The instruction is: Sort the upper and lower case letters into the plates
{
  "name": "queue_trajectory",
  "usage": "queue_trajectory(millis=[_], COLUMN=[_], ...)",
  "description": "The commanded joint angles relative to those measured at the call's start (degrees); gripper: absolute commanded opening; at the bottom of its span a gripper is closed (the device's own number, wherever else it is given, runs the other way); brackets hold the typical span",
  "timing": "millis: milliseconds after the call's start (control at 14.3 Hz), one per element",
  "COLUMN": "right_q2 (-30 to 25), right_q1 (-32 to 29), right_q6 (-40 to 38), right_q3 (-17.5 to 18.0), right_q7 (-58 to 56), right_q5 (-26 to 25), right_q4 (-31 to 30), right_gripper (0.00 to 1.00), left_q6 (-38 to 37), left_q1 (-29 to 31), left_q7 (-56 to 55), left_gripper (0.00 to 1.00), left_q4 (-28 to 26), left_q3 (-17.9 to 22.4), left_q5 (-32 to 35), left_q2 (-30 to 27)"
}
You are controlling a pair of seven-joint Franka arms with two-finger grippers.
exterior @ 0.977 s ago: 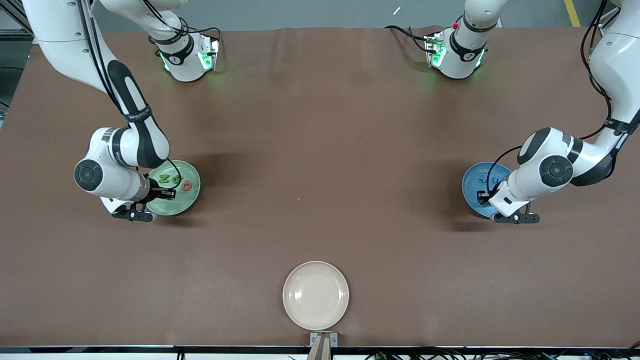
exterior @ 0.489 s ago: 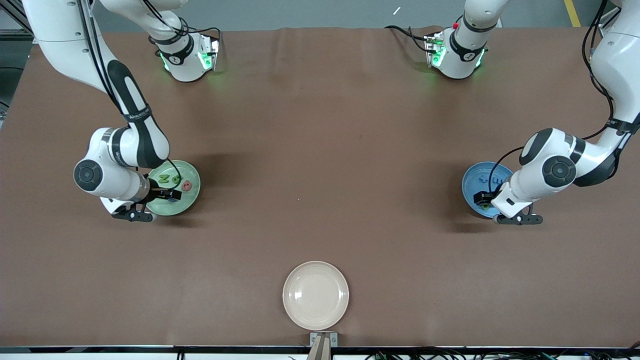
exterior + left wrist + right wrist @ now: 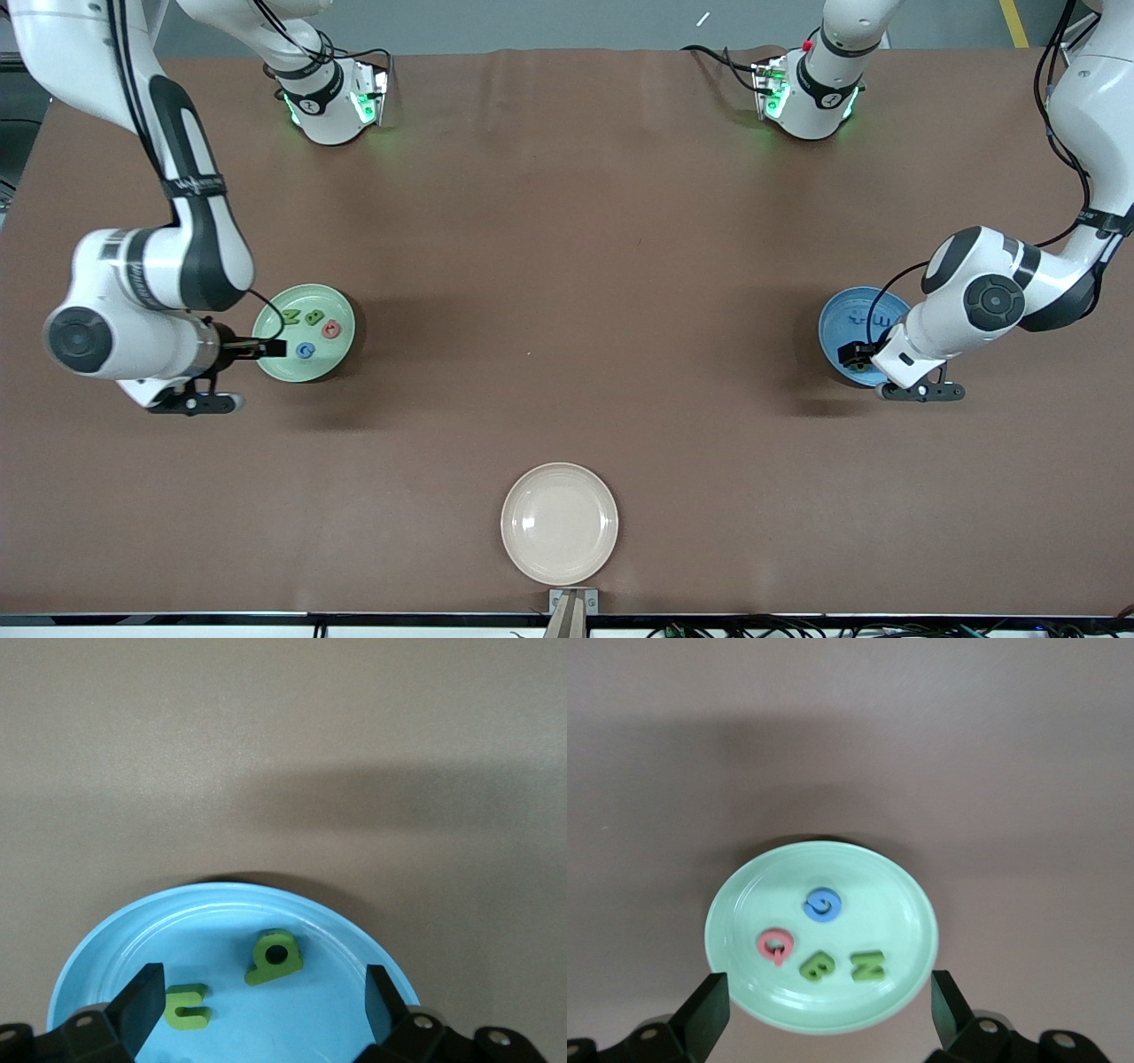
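Note:
The pale green plate (image 3: pixel 341 350) holds green N (image 3: pixel 291 316), green B (image 3: pixel 313 316), the round pink letter (image 3: pixel 331 330) and blue G (image 3: pixel 306 351). My right gripper (image 3: pixel 268 348) is open and empty above that plate's edge toward the right arm's end. The right wrist view shows the plate (image 3: pixel 735 904), G (image 3: pixel 822 904), pink letter (image 3: pixel 775 946), B (image 3: pixel 815 967) and N (image 3: pixel 868 966). My left gripper (image 3: pixel 855 354) is open and empty over the sky blue plate (image 3: pixel 837 323). The left wrist view shows that plate (image 3: pixel 106 952) with green b (image 3: pixel 275 957) and n (image 3: pixel 188 1005). Small blue letters (image 3: pixel 877 321) also lie on it.
A cream-beige round plate (image 3: pixel 559 523) sits near the table's front edge in the middle, with nothing on it. The two arm bases stand at the table's edge farthest from the camera. The brown table (image 3: pixel 567 266) lies bare between the plates.
My right gripper has lifted and drawn back toward the right arm's end of the table, uncovering the blue G on the green plate. My left gripper has hardly moved.

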Motion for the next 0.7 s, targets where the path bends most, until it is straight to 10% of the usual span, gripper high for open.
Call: queue_trajectory(millis=[0, 349, 628], right_q2=[0.1, 0.0, -1.1], right_q1=[-2.4, -7.9, -8.7], right_q6=[-8.2, -15.7, -15.8], right_q3=[0.8, 0.9, 0.8], right_q7=[-2.4, -7.8, -7.7], right_q5=[-1.4, -0.7, -0.9], right_q4=[8.8, 17.2, 17.8], right_gripper=[1.0, 1.0, 1.0], left_q6=[-0.4, -2.5, -2.3], left_q1=[0.4, -5.3, -21.8], left_q7=[-0.2, 0.9, 12.5], left_gripper=[0.99, 0.99, 0.99], left_q4=[-0.5, 3.3, 4.5], left_q3=[-1.1, 0.6, 16.7], left_q5=[0.2, -6.8, -27.7], left_q2=[-1.2, -3.4, -12.5])
